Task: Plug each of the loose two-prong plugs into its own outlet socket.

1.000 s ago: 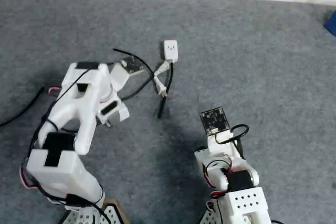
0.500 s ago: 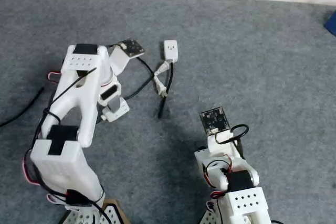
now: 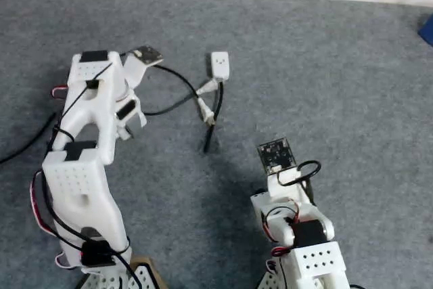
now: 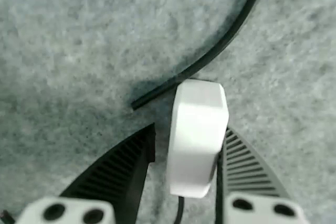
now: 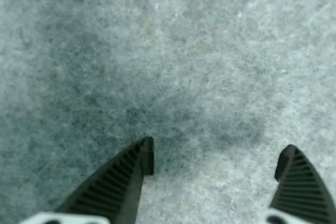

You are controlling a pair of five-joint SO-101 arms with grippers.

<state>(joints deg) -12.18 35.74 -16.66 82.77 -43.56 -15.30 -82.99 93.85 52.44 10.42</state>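
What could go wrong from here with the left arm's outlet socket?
The white outlet socket in the left gripper lies by a black cable that runs into the tangle of cords beside the other outlet socket; pulling may drag that socket. The held socket's slots are hidden, so alignment is uncertain.

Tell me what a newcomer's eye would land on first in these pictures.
First comes the white blocky plastic outlet socket between the dark ribbed jaws of the left arm, over the grey carpet, with a thin black cable curving past it. In the high view, another small white outlet socket lies mid-carpet on the far side, a knot of black and white cords just nearer the arms. The jaws of the right arm gape over bare carpet.
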